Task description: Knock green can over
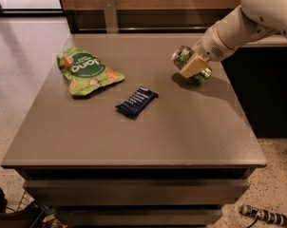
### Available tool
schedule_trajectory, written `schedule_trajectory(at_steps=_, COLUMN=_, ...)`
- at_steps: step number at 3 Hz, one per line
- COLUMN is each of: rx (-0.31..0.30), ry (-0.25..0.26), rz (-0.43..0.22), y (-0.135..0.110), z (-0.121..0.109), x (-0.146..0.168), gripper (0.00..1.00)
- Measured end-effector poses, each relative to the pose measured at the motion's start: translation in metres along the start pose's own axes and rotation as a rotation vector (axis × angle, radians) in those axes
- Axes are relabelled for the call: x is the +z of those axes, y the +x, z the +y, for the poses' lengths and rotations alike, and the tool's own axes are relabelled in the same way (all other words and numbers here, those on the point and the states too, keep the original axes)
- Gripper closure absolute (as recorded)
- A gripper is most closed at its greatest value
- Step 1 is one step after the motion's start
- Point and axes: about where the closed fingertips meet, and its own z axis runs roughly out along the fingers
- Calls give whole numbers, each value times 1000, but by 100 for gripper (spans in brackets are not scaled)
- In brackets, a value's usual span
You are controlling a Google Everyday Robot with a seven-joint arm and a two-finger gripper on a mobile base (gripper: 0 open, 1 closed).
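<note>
The green can [185, 58] is light green with a silver top and is tilted on its side, top facing left, at the table's right side just above or touching the surface. My gripper [193, 66] comes from the upper right on a white arm and is shut on the can, with a tan finger pad [191, 67] across its side. The can's middle is hidden behind the pad.
A flat green snack bag [86, 70] lies at the table's left. A dark blue snack bar [137, 101] lies near the middle. The grey table [134, 141] has its front edge near the camera. A dark counter [267, 89] stands at the right.
</note>
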Motion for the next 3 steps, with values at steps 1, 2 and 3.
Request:
schedule_trajectory(at_steps=1, rx=-33, ry=-77, rz=49, y=5, z=19, x=32, gripper=100)
schedule_trajectory(at_steps=2, rx=-33, ry=-78, rz=49, y=3, z=19, x=31, gripper=97)
schedule_trajectory(at_steps=3, rx=-34, ry=-81, rz=49, y=3, z=20, x=32, gripper=67)
